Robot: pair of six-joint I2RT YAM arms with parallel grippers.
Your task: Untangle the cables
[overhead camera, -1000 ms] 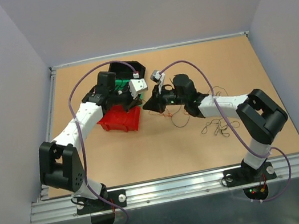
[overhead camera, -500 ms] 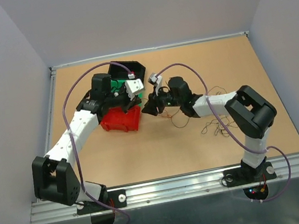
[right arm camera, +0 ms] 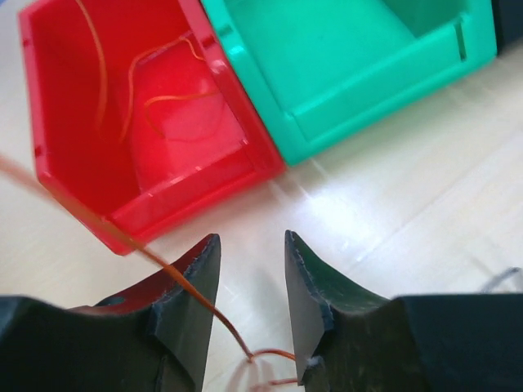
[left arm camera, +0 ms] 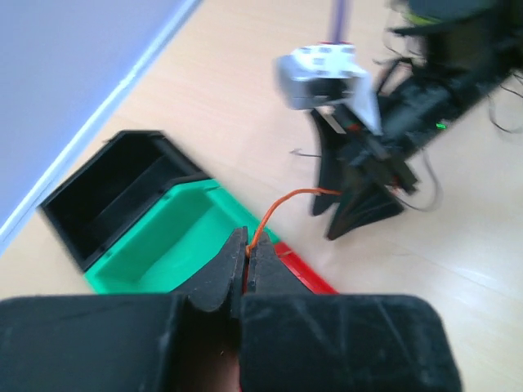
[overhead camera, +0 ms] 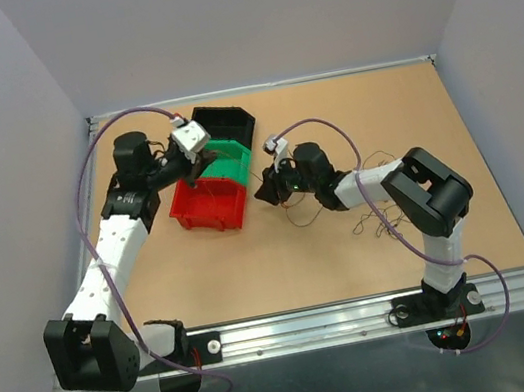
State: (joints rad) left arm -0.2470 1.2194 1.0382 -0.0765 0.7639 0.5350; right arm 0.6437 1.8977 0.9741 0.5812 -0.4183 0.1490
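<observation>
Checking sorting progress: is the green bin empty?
Empty: green bin shows a bare floor; the orange strands lie in the red bin.

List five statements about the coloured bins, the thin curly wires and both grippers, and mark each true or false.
1. The left gripper is shut on a thin orange wire. True.
2. The right gripper is clamped shut. False: its jaws stand apart, and the wire runs past one finger.
3. The red plastic bin holds orange strands. True.
4. The black plastic bin sits between the other two. False: the green plastic bin is in the middle.
5. Dark thin wires lie on the table beside the right arm. True.
</observation>
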